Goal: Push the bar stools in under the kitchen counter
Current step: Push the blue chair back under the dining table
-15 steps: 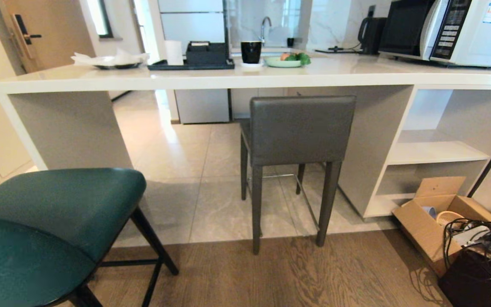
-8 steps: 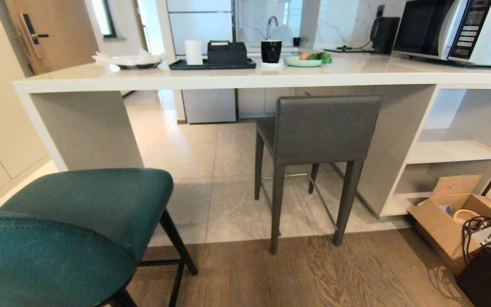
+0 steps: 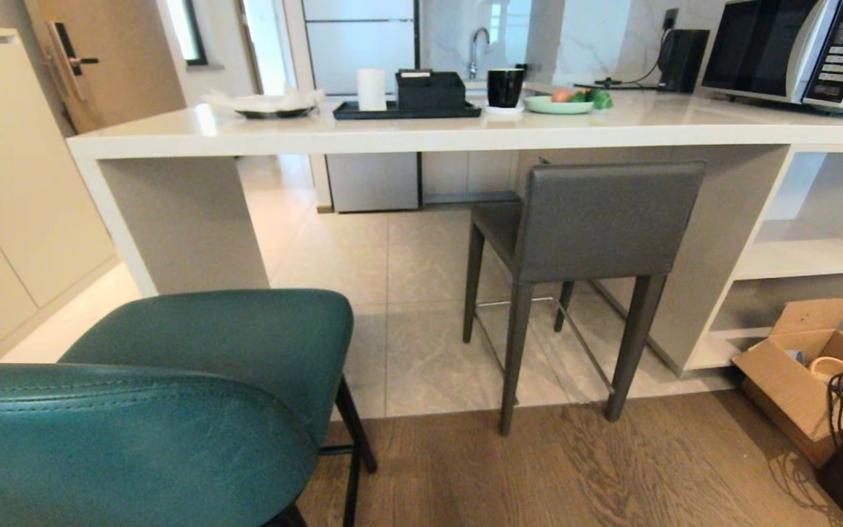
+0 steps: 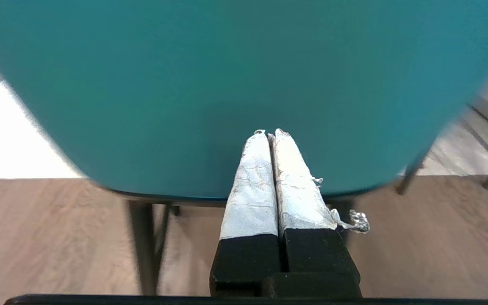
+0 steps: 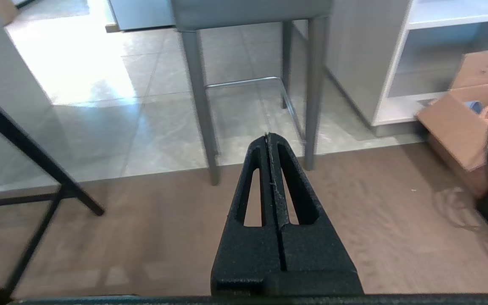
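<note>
We are at the approach step: the pushing has not begun for the teal stool (image 3: pixel 173 388), which stands on the wooden floor (image 3: pixel 575 468), well apart from the kitchen counter (image 3: pixel 421 132) and nearest to us, on our left. The grey stool (image 3: pixel 597 227) is already partly under the counter, its rear legs just on the wood.

Our left tool (image 4: pixel 271 133) is closed and empty, its taped fingers (image 4: pixel 252 178) pointing at the back of the teal stool, very near it; we cannot tell if they touch. Our right tool (image 5: pixel 268 136) is also closed and empty, above the floor, pointing towards the grey stool's legs.

We judge that the next move calls for a steady forward push on the teal backrest, aimed at the gap between the counter's end panel (image 3: pixel 180 219) and the grey stool. The stool may tip or turn if pushed off-centre.
</note>
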{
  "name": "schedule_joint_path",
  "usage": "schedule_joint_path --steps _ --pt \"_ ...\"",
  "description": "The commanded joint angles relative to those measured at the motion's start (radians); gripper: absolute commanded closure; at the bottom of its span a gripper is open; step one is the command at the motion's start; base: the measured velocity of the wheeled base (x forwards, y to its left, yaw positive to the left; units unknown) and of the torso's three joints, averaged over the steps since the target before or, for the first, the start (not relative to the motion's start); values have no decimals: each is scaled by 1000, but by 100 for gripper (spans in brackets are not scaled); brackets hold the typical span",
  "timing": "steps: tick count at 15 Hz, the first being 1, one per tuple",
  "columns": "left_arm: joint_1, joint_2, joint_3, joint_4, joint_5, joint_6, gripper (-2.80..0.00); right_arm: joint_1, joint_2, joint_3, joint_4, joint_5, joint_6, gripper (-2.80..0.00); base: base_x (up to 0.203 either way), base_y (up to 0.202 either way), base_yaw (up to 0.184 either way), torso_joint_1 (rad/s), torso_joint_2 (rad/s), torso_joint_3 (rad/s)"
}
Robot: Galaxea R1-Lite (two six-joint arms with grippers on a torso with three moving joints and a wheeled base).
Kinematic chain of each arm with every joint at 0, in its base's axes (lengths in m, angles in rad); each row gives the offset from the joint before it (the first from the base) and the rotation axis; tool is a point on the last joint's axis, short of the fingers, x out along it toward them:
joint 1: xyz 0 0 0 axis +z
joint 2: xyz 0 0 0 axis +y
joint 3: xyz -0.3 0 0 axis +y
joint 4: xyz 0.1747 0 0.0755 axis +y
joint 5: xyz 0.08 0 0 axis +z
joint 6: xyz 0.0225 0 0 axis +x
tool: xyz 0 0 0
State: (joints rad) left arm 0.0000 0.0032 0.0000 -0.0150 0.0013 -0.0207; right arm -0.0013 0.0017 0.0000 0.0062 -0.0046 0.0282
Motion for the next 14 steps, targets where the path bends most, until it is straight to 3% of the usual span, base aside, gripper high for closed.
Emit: schedule_joint_path --steps 1,14 --pt "0 1 0 0 0 -1 0 0 1 2 0 0 1 0 0 205 1 -2 1 2" --pt "0 1 0 0 0 -1 0 0 1 2 0 0 1 0 0 195 -2 2 2 1"
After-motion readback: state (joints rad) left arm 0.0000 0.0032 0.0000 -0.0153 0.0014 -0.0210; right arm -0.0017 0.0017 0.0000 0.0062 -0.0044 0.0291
